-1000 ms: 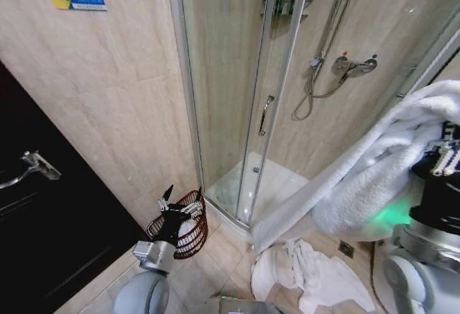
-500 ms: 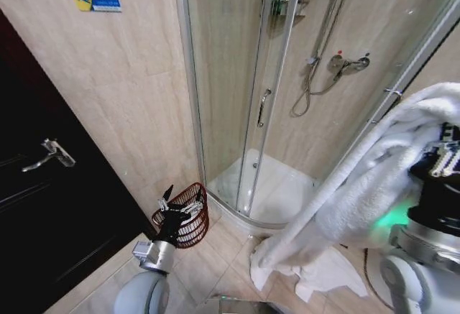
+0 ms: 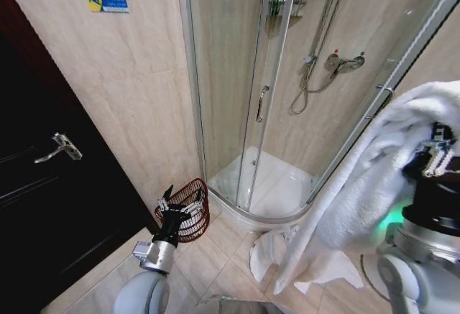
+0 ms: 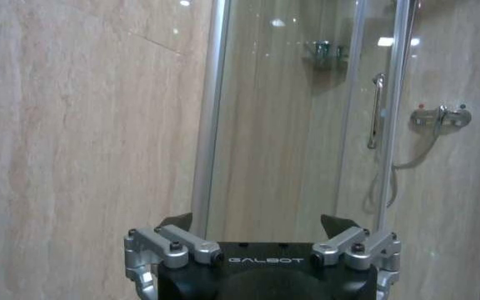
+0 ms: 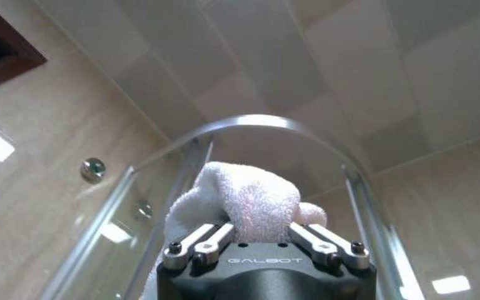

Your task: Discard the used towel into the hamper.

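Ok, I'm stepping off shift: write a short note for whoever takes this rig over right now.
Right gripper: shut on the towel, held high on the robot's right; the towel hangs down to the floor tiles by the shower.
Left gripper: open, holding nothing, low in front of the hamper.
Hamper: on the floor against the wall, between the dark door and the shower, on the robot's left.
Done: towel gripped and lifted.
Left: carry the towel across to the hamper and drop it in.
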Controlling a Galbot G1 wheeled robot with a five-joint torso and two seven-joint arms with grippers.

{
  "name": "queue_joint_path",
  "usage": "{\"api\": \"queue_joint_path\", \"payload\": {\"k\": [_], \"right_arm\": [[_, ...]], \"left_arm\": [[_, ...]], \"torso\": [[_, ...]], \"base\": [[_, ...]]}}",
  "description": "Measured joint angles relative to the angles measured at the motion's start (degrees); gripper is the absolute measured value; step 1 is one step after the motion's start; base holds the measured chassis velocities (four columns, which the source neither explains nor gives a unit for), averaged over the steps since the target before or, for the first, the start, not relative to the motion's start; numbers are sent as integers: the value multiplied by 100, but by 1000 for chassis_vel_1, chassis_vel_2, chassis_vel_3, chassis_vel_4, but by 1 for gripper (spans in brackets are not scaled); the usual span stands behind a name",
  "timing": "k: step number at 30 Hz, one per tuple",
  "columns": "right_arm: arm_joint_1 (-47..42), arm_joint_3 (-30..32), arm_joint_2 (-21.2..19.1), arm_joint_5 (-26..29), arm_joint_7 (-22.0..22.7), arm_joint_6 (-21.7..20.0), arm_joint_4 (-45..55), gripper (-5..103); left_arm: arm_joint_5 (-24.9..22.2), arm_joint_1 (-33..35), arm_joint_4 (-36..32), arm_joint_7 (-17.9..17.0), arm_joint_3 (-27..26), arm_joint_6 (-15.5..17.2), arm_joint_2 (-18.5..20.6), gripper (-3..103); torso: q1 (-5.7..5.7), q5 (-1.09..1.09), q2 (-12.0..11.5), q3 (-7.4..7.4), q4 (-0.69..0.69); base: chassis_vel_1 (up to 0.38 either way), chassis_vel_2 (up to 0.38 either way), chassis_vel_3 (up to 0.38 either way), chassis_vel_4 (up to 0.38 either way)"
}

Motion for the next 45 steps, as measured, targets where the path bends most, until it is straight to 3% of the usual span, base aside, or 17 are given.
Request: {"api": "queue_joint_path", "payload": {"k": [13,17,34,45], "right_arm": [[555,-57,-557,508,-200,-152,1,11],[869,-71,-758,797,-149,-470,1,11],[1472,-269,-1028,999,-183,-332,-373,11],[2113,-458,-1549,1335,-321,-446,-572,11]], "left_arm": [[0,0,0,0,0,0,0,100],[0,0,0,0,0,0,0,100],[0,0,0,0,0,0,0,100],[0,0,0,0,0,0,0,100]], "torso": [[-1,0,0,0,0],[-1,0,0,0,0],[-2,0,0,-1,0],[-2,0,0,-1,0]], "base": [[4,3,5,8],[28,26,28,27],[83,90,91,85],[94,85,89,93]]}}
